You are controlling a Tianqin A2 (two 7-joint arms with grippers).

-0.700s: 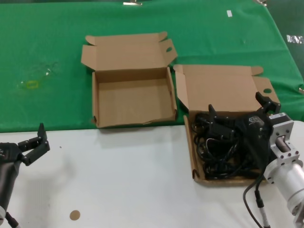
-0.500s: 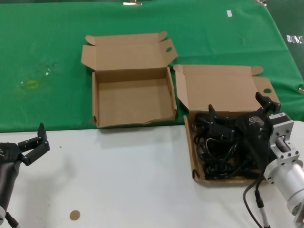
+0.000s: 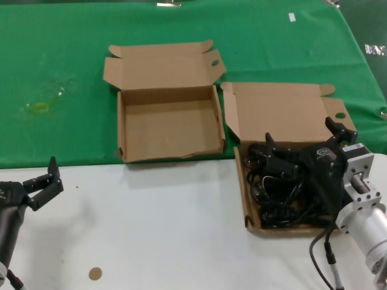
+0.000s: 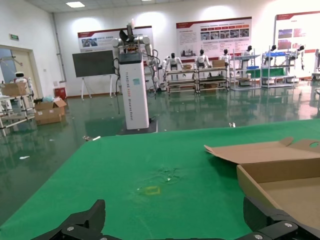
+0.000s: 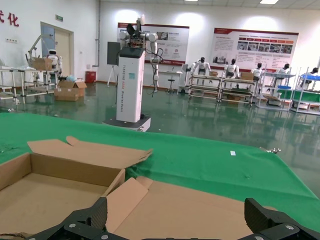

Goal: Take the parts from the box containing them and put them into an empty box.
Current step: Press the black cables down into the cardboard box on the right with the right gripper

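Observation:
The parts, black power cords (image 3: pixel 284 187), lie tangled in the right-hand cardboard box (image 3: pixel 284 112), whose lid flap has a small round hole. My right gripper (image 3: pixel 300 133) hovers open just over those cords, nothing between its fingers; its wrist view shows the open gripper (image 5: pixel 176 212) above that box's lid (image 5: pixel 210 210). The empty box (image 3: pixel 169 130), with an oval slot in its flap, stands to the left on the green cloth and also shows as the empty box (image 5: pixel 45 192) and the empty box (image 4: pixel 285 182). My left gripper (image 3: pixel 41 176) waits open at the near left; its wrist view shows the gripper (image 4: pixel 175 222) empty.
The right-hand box straddles the line between the green cloth (image 3: pixel 60 72) and the white tabletop (image 3: pixel 157 229). A small brown disc (image 3: pixel 95 273) lies near the front edge. A yellowish mark (image 3: pixel 40 107) sits on the cloth at the left.

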